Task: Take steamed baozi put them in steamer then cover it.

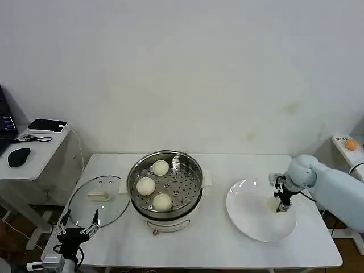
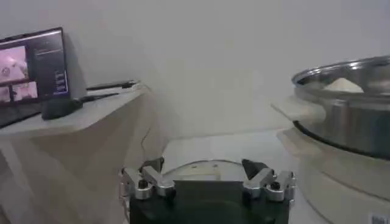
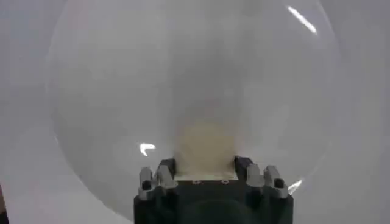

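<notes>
The steamer (image 1: 181, 212) stands open at the table's middle with three baozi on its perforated tray (image 1: 161, 168) (image 1: 146, 185) (image 1: 162, 202). Its wall also rises in the left wrist view (image 2: 347, 122). The cover (image 1: 95, 199) lies flat on the table to the steamer's left. My left gripper (image 1: 79, 223) (image 2: 204, 173) hangs open just in front of the cover (image 2: 195, 167), holding nothing. Over the white plate (image 1: 256, 223) my right gripper (image 1: 280, 203) (image 3: 205, 167) points down. It is shut on a fourth baozi (image 3: 205, 146), which sits on the plate (image 3: 122, 91) between the fingers.
A low side table (image 1: 40, 156) at the left carries a mouse (image 1: 19, 156), a small box and a laptop (image 2: 30, 70). A shelf with an orange object (image 1: 352, 144) is at the far right. The table's front edge runs close below the plate and cover.
</notes>
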Controlling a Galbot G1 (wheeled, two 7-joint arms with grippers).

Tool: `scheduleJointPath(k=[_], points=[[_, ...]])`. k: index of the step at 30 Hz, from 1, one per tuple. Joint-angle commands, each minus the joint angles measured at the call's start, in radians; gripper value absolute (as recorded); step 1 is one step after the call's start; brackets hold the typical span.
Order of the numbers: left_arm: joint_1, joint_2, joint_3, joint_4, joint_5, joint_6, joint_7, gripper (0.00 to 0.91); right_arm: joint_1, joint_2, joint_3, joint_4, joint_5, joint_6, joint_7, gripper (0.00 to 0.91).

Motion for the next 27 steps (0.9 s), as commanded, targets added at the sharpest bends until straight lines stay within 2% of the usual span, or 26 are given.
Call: scheduleJointPath(k=[1,4,11,14,27], points=[[-0.004,0.001,0.0,-0.002,0.001,0.001,0.0,0.907,0.196,-0.013,-0.046,0.145,0.118,-0.043,0.001,0.645],[-0.005,0.002,-0.003,-0.009,0.002,0.001,-0.001,0.907,0.294,0.03,-0.083,0.177,0.177,-0.066,0.008,0.645],[-0.004,0.003,-0.001,-0.013,0.028,-0.005,-0.006,0.907,0.488,0.202,-0.173,0.217,0.399,-0.143,0.042,0.645],[-0.006,0.003,-0.005,-0.016,0.027,-0.006,-0.008,0.907,0.54,0.258,-0.199,0.21,0.457,-0.162,0.053,0.645],[-0.016,-0.018,-0.006,-0.052,0.031,-0.005,-0.012,0.907,0.568,0.483,-0.272,0.111,0.538,-0.192,0.086,0.645]])
